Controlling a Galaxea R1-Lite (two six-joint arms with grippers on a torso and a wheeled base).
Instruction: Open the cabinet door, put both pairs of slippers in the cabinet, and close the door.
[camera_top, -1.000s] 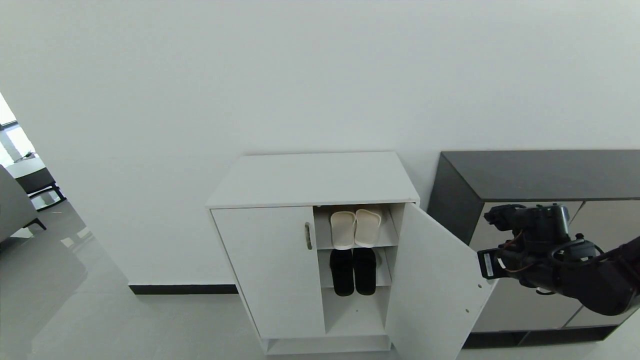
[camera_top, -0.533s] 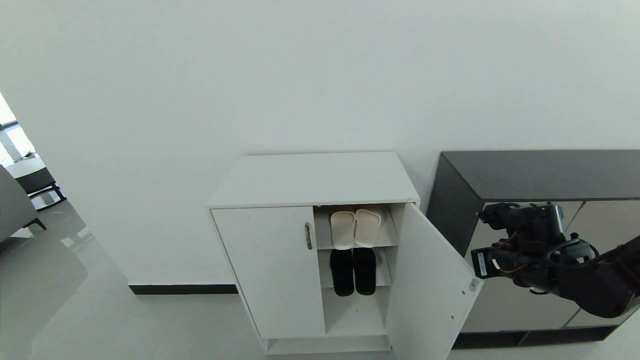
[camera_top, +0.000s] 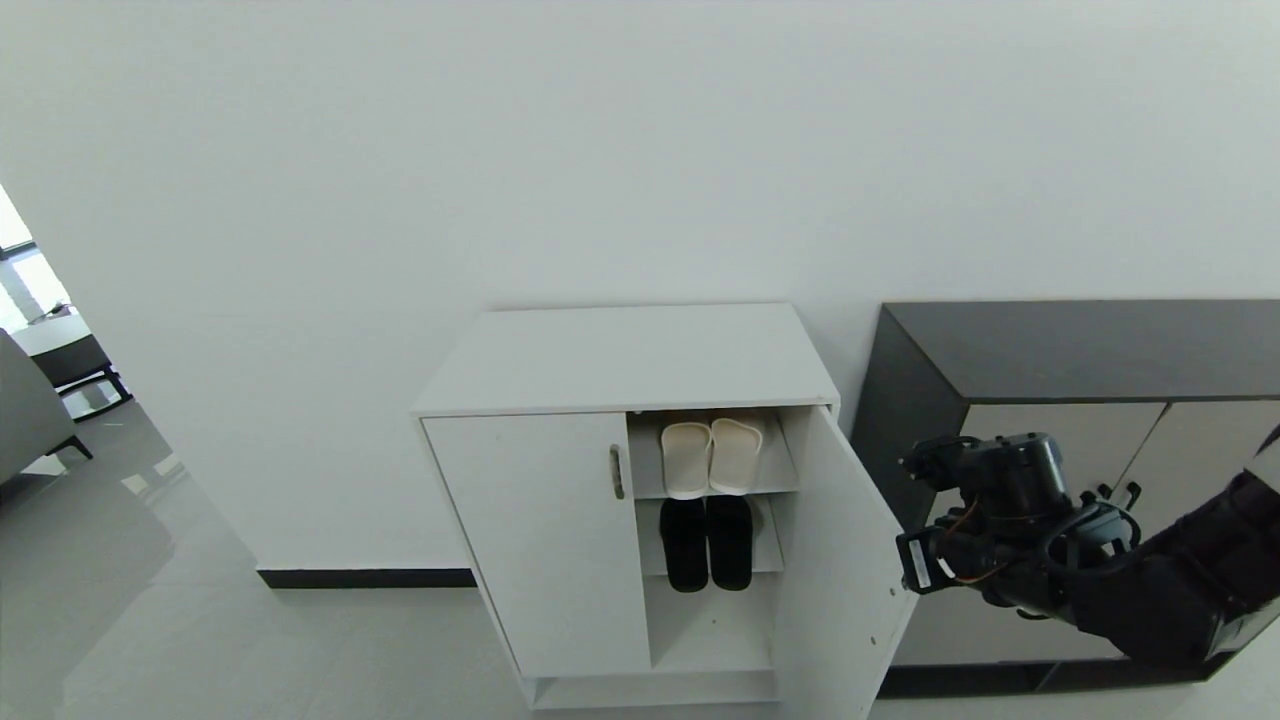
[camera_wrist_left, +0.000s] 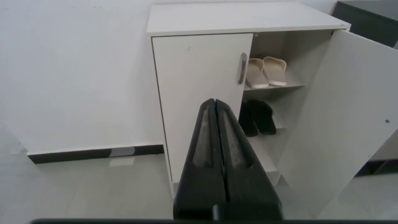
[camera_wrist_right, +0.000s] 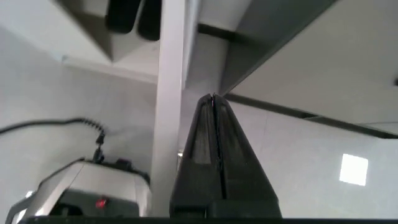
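Standing ajar, cabinet door (camera_top: 840, 560) apparently touches right tool (camera_wrist_right: 212, 99).

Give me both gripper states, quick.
Left gripper: fingers shut, holding nothing.
Right gripper: fingers shut, holding nothing, beside the open cabinet door.

My right arm (camera_top: 1160, 590) low at right side, forearm angled inward, wrist raised. My right gripper (camera_wrist_right: 213, 99): fingers pressed flush together. My left gripper (camera_wrist_left: 215, 103): fingers likewise closed, nothing between.
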